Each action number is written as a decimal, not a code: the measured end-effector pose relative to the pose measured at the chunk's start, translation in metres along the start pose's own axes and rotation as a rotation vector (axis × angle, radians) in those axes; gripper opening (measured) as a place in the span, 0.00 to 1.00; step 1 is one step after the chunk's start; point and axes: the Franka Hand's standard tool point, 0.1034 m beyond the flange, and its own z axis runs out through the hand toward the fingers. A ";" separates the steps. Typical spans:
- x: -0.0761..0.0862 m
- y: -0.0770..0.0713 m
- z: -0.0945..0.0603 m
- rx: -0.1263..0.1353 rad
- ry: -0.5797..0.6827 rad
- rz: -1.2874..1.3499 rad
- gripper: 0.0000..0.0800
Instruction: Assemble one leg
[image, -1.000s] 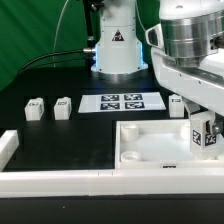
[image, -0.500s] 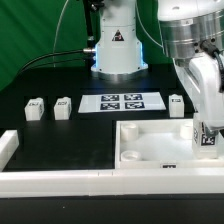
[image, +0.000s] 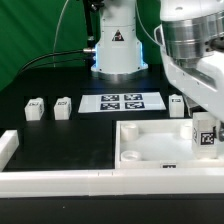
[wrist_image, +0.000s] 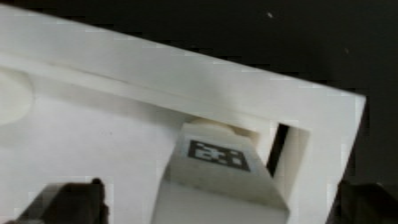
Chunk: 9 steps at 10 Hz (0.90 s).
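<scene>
I read no lettering, only black-and-white tags on the marker board (image: 122, 102) and on the leg (image: 206, 135) my arm, reaching down from above, has between the gripper's open fingers at the panel (image: 150, 150)'s near corner on the exterior view's right.

obstacle: you're working the leg (image: 205, 136) (wrist_image: 222, 160) tight against panel (image: 150, 148) rim corner | free room: panel's middle sitting open
</scene>
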 end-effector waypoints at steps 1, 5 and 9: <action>-0.002 0.002 0.000 -0.016 -0.005 -0.074 0.81; -0.003 0.004 0.000 -0.070 0.029 -0.578 0.81; 0.005 0.000 -0.003 -0.093 0.020 -1.024 0.81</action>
